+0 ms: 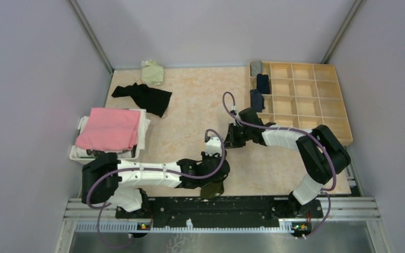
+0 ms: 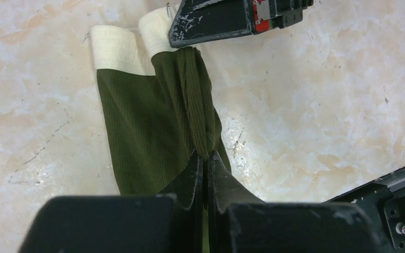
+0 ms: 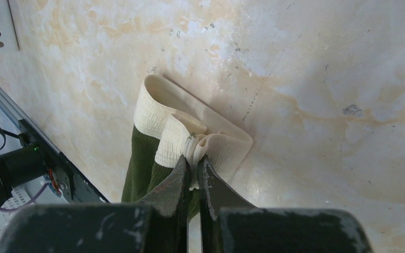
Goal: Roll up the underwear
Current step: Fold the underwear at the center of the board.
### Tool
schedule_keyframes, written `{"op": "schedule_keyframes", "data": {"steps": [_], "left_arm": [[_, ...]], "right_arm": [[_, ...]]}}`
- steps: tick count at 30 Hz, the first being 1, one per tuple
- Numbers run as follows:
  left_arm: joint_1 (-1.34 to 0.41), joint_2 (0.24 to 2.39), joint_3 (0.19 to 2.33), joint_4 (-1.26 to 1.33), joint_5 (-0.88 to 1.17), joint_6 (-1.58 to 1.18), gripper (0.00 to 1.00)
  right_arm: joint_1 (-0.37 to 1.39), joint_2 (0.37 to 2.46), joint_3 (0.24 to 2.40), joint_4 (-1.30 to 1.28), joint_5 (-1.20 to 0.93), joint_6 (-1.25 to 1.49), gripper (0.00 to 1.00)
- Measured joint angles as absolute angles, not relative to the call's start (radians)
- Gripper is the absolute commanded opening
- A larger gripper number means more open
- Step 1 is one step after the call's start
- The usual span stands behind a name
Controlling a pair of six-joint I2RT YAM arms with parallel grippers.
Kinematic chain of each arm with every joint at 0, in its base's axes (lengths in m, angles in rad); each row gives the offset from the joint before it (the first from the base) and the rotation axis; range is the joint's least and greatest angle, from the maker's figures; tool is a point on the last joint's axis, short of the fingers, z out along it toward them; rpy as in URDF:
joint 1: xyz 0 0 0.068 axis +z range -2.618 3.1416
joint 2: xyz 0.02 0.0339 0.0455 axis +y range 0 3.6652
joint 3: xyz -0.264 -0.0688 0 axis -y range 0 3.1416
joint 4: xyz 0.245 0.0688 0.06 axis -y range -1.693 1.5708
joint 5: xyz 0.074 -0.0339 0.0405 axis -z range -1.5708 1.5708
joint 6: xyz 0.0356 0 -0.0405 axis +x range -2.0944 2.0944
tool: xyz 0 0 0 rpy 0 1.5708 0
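The brief [image 2: 137,132] is being held stretched lengthwise: waistband [image 3: 163,113] clamped in the right gripper [image 3: 192,161], fabric partway down clamped in the left gripper [image 2: 206,157].

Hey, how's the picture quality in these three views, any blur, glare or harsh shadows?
Top external: even, soft light, no glare on the table. Left wrist: olive underwear ribbing is sharp; the left hand near the lens is dark and soft. Right wrist: cream waistband sharp, right hand blurry.

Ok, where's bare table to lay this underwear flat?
Bare beige tabletop lies between the crumpled black garment and the wooden divided tray. Crowded in front: left gripper and right gripper pinch the olive-green underwear; white basket fills the left.
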State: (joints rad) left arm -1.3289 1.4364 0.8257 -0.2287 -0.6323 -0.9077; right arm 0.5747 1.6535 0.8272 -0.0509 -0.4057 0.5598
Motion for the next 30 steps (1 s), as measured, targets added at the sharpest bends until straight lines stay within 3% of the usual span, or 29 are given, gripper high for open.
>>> {"op": "schedule_keyframes", "data": {"steps": [30], "left_arm": [[-1.328,1.253,0.604,-0.194,-0.609,-1.062,0.00]], "right_arm": [[0.609,1.654,0.866,-0.116,-0.407,0.542,0.00]]}}
